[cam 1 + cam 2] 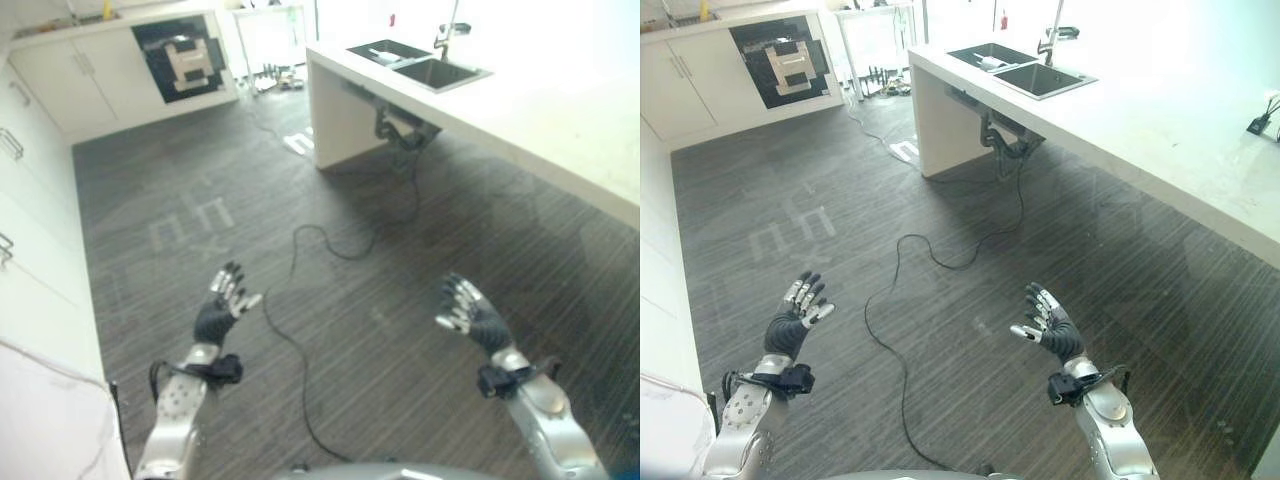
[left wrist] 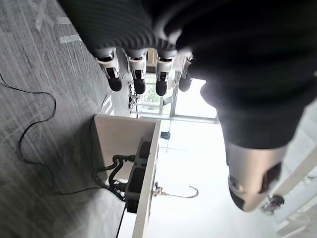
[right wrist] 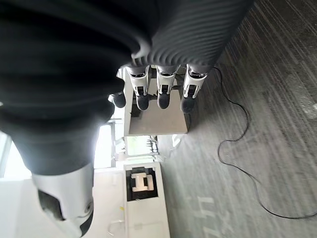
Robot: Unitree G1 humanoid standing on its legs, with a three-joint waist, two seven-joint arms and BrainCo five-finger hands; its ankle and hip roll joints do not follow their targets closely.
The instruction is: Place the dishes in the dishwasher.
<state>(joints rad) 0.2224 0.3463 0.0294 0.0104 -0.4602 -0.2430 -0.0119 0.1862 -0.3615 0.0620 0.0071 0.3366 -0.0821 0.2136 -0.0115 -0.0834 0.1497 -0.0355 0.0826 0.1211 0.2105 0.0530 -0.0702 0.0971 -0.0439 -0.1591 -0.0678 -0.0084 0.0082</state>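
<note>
a white counter [image 1: 1160, 130] with a double sink [image 1: 1020, 68] and faucet [image 1: 1055, 35] runs along the right, open dark wood-grain floor [image 1: 940, 180] lies between the robot and the far white cabinets [image 1: 90, 75], and the dishwasher [image 1: 785, 60] stands well ahead among those cabinets, its dark front bearing a pale marker. the left hand [image 1: 795, 318] and the right hand [image 1: 1048, 322] hover over bare floor, well apart, fingers straight and spread, holding and touching nothing. something pale that may be a dish lies in the far sink basin [image 1: 385, 55], too small to tell, while the left wrist view shows the pipes [image 2: 116, 173] under the sink.
</note>
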